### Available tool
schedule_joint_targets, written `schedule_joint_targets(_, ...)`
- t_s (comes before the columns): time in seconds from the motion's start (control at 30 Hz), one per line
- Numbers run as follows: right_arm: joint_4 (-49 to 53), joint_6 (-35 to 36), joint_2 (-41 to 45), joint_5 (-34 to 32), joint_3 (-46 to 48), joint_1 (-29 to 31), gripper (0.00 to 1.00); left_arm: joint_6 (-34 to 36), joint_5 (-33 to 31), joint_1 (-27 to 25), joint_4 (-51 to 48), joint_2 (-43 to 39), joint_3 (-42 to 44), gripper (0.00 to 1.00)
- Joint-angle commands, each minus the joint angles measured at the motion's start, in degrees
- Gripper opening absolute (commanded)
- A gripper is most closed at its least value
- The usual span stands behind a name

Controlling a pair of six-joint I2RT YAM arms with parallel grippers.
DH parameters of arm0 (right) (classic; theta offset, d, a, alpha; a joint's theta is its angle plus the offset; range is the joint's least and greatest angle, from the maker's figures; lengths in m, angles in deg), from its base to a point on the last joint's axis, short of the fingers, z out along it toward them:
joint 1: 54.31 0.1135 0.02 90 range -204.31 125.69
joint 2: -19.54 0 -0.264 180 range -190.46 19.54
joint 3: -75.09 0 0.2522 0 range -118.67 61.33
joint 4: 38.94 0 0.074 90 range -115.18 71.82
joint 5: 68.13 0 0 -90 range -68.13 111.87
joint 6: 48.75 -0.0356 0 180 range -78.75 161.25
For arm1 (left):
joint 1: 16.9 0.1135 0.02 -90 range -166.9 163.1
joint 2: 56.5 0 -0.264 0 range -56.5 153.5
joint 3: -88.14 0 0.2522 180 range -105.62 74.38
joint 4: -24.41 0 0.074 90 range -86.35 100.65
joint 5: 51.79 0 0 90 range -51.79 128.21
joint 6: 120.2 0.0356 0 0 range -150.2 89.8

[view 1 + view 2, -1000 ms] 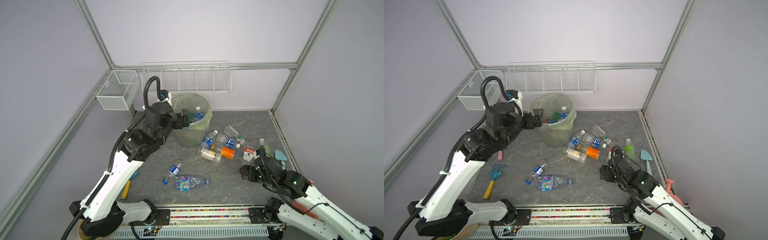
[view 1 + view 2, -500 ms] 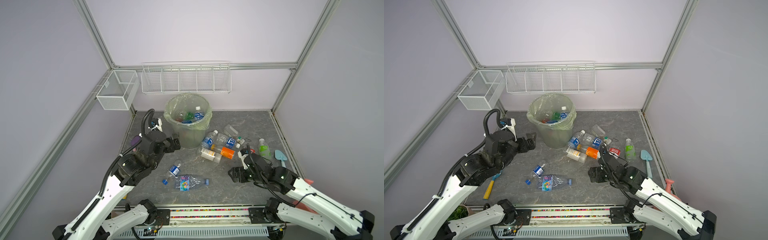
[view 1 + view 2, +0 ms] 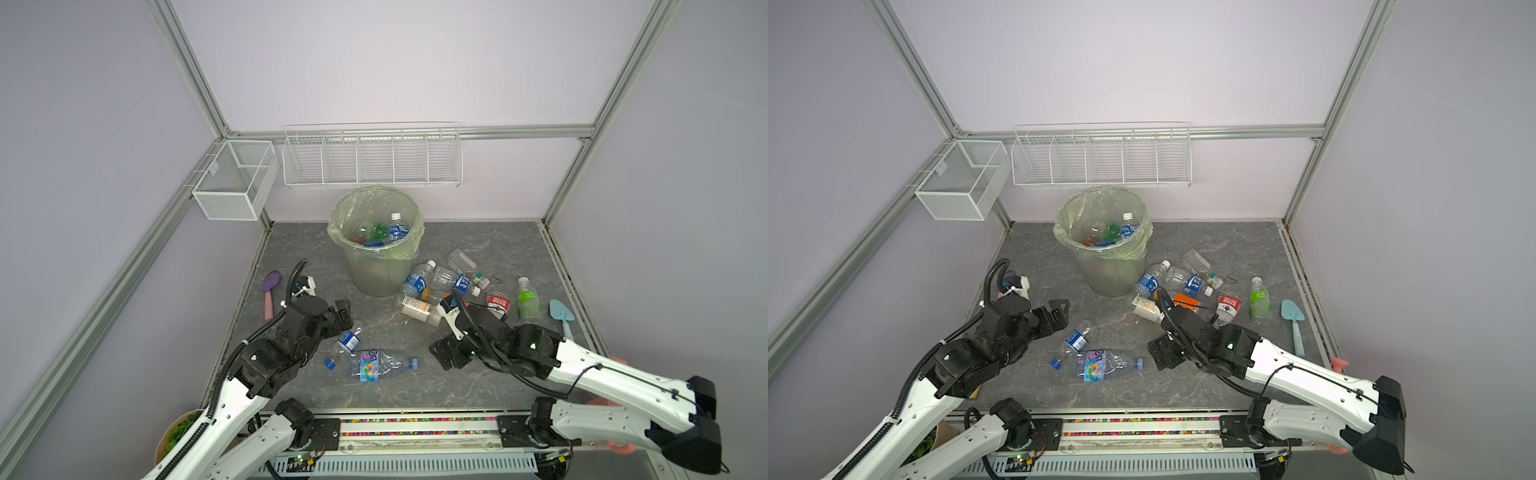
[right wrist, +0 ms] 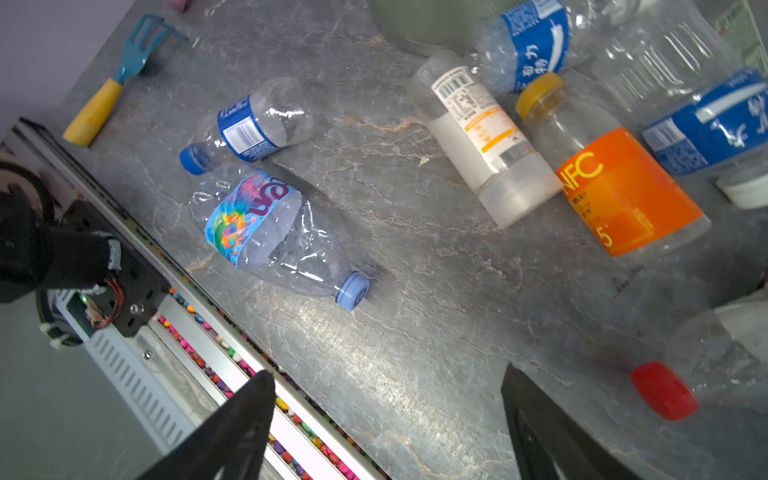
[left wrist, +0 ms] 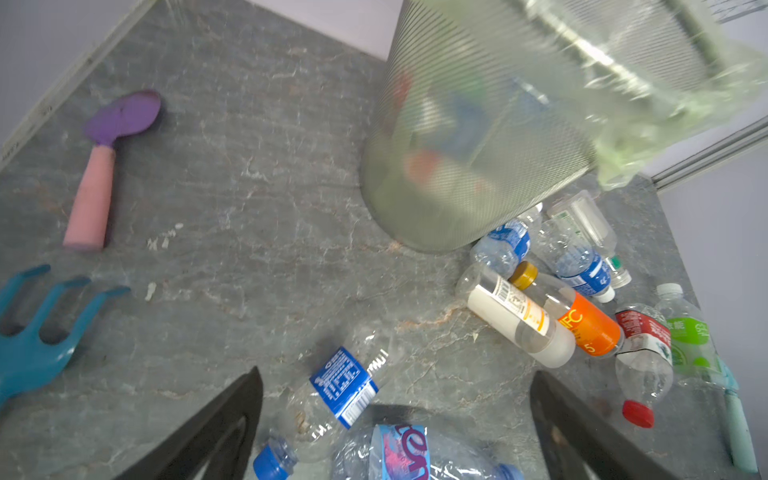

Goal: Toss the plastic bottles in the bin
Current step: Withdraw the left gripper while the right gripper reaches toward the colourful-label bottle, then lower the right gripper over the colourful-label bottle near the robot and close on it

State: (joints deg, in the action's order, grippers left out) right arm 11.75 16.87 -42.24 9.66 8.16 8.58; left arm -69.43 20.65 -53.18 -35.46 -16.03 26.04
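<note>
Two grippers, jaws apart | left gripper [image 3: 341,316] near crushed clear blue-label bottle [image 3: 348,340] | right gripper [image 3: 445,354] near crushed multicoloured-label bottle [image 3: 376,365] | round pale-green bag-lined bin [image 3: 376,268], rear of grey surface [image 3: 478,386], holds bottles [image 3: 397,232] | loose bottles [image 3: 419,308] beside it

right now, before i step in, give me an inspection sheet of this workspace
surface: grey marbled tabletop, no spill seen
job's things: bin upright at the back, several bottles inside; a cluster of bottles lies on the table right of it in both top views; a crushed blue-label bottle and a multicolour-label bottle lie in front
clutter: purple trowel, light blue trowel, blue rake
grippers: left gripper and right gripper both open, holding nothing
cables: black conduit on the left arm, black cable on the right arm, no snag seen
surroundings: small mesh basket and long wire rack on the walls, nothing seen in them
</note>
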Motion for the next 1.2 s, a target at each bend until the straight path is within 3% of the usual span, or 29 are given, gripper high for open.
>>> schedule_joint_targets(0.0, -4.28, 8.12, -0.75, -0.81, -0.75, 1.79, 0.88, -3.64, 5.11, 1.39, 2.43, -2.13, 3.04, 0.99)
schedule_joint_targets(0.23, -9.86, 16.62, -3.25, 9.24, -1.31, 3.61, 0.88, -5.59, 6.49, 1.91, 3.49, -2.76, 7.56, 0.99)
schedule_joint_targets(0.5, -7.05, 28.62, -13.13, 11.46, -6.63, 6.48, 0.88, -7.17, 7.74, 3.16, 4.47, -4.23, 10.60, 0.99)
schedule_joint_targets(0.77, -6.45, 35.04, -21.18, 15.35, -10.53, 6.72, 0.88, -10.21, 17.76, 11.46, 9.19, -6.91, 18.49, 0.99)
schedule_joint_targets(1.17, -8.45, 37.55, -34.16, 14.00, -15.80, 8.23, 0.88, -12.15, 28.01, 21.97, 12.25, -8.33, 22.64, 0.99)
